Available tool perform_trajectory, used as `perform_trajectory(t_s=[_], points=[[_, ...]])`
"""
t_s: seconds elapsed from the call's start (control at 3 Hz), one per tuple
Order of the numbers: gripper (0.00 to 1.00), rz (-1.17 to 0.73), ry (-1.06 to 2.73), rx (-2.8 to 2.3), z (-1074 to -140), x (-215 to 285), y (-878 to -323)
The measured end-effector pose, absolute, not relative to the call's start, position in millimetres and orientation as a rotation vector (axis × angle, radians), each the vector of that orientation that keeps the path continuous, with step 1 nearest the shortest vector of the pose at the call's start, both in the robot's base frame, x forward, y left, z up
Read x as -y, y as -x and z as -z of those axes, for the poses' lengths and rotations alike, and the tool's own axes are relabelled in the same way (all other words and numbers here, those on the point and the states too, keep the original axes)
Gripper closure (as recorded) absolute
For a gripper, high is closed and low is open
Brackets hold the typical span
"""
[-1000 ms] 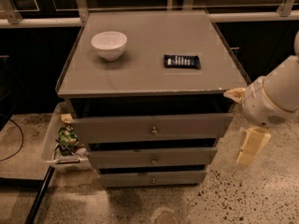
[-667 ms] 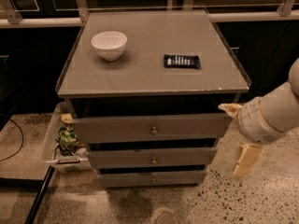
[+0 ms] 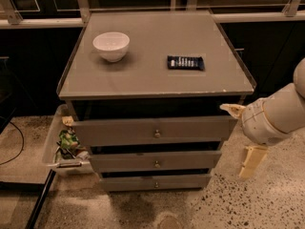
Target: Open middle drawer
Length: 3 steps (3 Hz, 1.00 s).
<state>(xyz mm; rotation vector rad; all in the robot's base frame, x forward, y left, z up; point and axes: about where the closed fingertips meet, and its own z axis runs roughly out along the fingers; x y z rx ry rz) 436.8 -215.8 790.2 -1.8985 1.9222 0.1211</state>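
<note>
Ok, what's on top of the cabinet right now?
On the cabinet top: a white bowl and a dark snack bar; whatever lies under them is hidden. The gripper hangs open, right of the middle drawer.

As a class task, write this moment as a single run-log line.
gripper: open, right of cabinet, holding nothing | middle drawer: knob ungrasped | on cabinet: bowl, dark packet | next: likely reach knob

Grey middle drawer [image 3: 124, 161], central brass knob [image 3: 157, 164], closed; gripper [image 3: 234, 142], jaws apart, nearby, untouching.
</note>
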Motion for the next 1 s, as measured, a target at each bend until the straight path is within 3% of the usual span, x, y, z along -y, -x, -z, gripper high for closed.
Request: perform_trajectory(t_s=[1.0], points=[[0.00,-0.202,1.903,-1.902,-668,217,-442]])
